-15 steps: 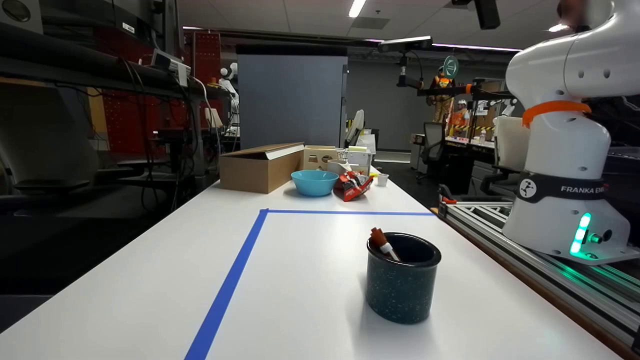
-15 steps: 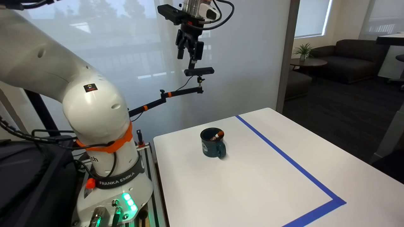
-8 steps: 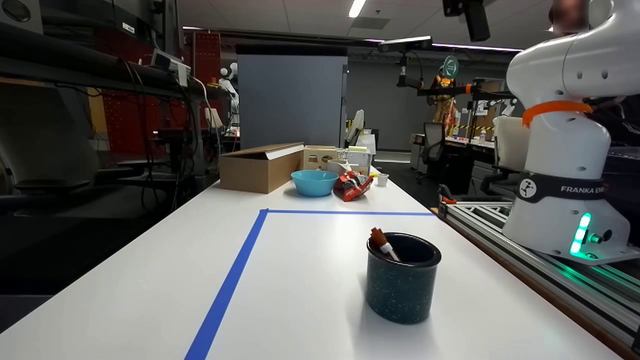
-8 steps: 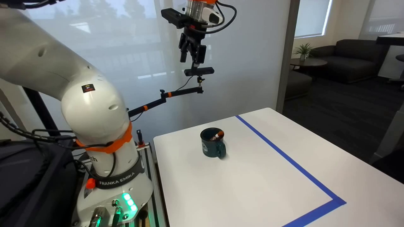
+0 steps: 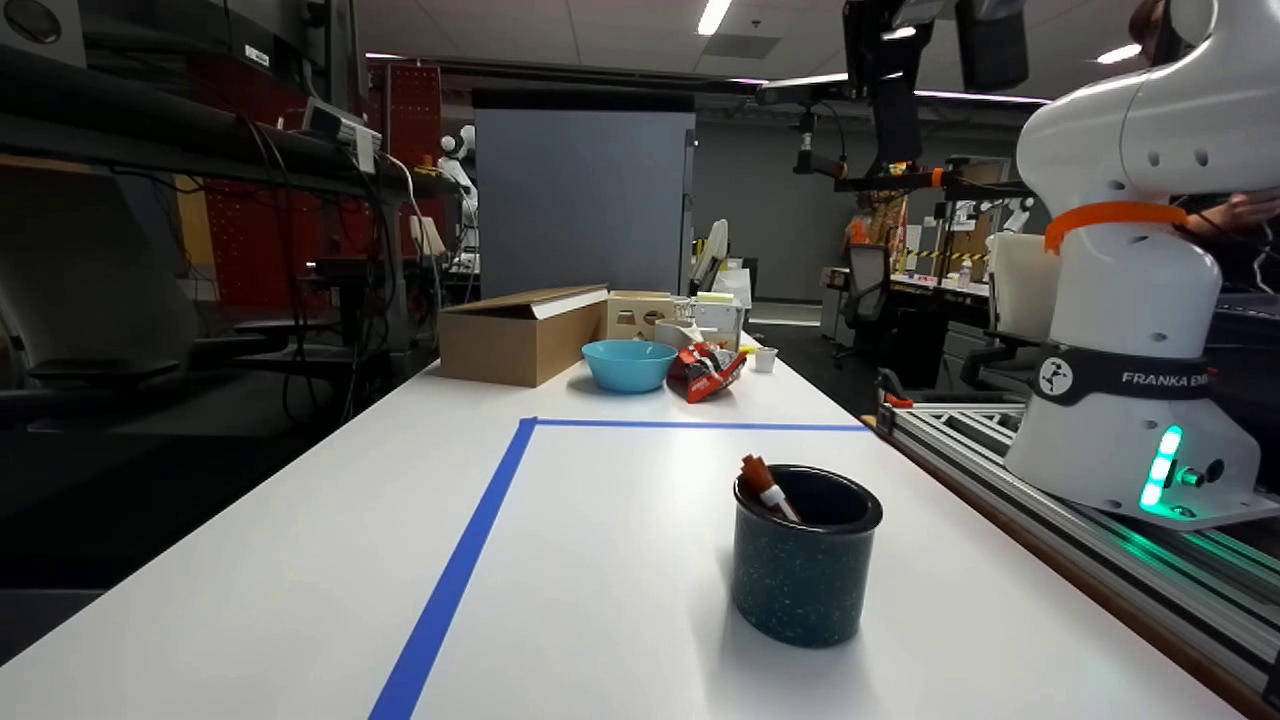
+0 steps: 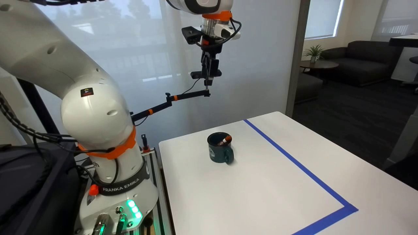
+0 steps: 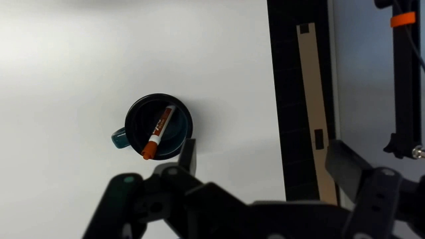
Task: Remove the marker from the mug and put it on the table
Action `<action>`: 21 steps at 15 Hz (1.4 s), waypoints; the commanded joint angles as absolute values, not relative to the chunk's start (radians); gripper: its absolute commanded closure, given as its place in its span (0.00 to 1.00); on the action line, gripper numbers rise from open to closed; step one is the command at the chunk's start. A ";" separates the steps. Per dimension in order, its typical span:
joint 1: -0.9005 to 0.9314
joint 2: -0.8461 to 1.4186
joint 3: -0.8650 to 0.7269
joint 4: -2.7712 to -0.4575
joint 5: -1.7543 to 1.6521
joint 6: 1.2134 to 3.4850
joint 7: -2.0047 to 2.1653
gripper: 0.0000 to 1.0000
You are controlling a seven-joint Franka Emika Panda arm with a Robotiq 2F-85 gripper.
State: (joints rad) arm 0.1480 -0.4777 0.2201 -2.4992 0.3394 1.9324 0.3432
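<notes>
End effector [image 7: 265, 161], wrist view: fingers [image 7: 188, 156] wide apart, one left, one right, with nothing held.
Marker [image 7: 160, 127], wrist view: inside the mug [image 7: 178, 129], left of both fingers and slightly to the far side; the coming move likely calls for a shift left, then down.
Long axis: from the cap [image 7: 150, 150] at near left to the barrel end at far right, more near-to-far than left-to-right; a small wrist turn would probably set the grip square across it.
Marker's look: orange-brown cap, white collar, brown printed label, white end.
Mug handle [image 7: 120, 138]: pointing left.
Worktop [image 7: 229, 66]: white, carrying the mug.
End effector [image 6: 209, 81], in an exterior view: higher than the mug [image 6: 218, 156], well apart from it; finger spread hard to read here.
Marker [image 6: 225, 140], in an exterior view: leaning in the mug, cap at the right rim.
Marker [image 5: 765, 485], in an exterior view: cap jutting above the left rim of the mug [image 5: 803, 575], lower barrel hidden by the wall.
</notes>
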 commanded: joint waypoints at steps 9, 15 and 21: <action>0.107 -0.328 0.315 -2.560 0.259 2.120 0.939 0.00; 0.115 -0.276 0.301 -2.593 0.195 2.139 1.061 0.00; 0.108 -0.239 0.281 -2.614 0.118 2.137 1.127 0.00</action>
